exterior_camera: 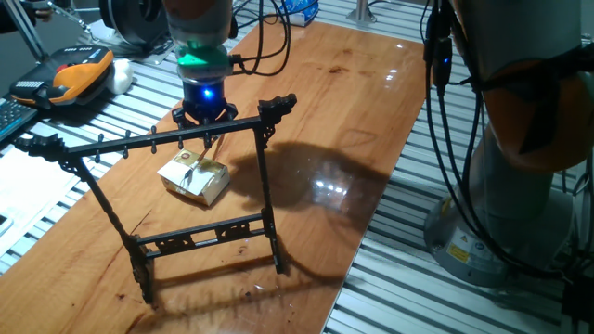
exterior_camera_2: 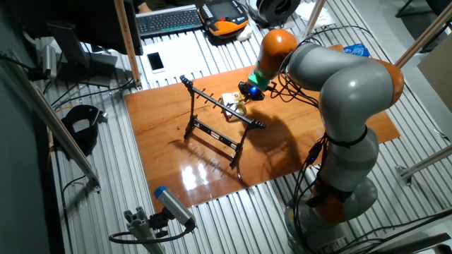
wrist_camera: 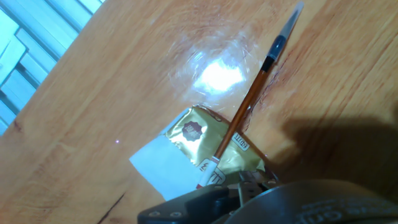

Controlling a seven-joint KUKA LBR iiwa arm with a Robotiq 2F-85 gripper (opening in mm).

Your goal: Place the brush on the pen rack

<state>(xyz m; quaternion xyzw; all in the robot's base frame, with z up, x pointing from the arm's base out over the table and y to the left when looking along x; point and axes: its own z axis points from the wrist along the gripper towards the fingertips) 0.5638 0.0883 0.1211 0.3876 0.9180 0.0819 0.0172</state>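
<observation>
Brush, thin glossy brown stick, gripped by claw, behind ornate black pen rack.

Grey-and-orange arm with black cables (green, blue lights near wrist).

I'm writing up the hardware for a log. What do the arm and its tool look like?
The arm has bulky grey rounded links with orange joint bands. Near the wrist, a ring glows green above a blue light. The tool is small and black. Black cables trail along the arm.
</observation>
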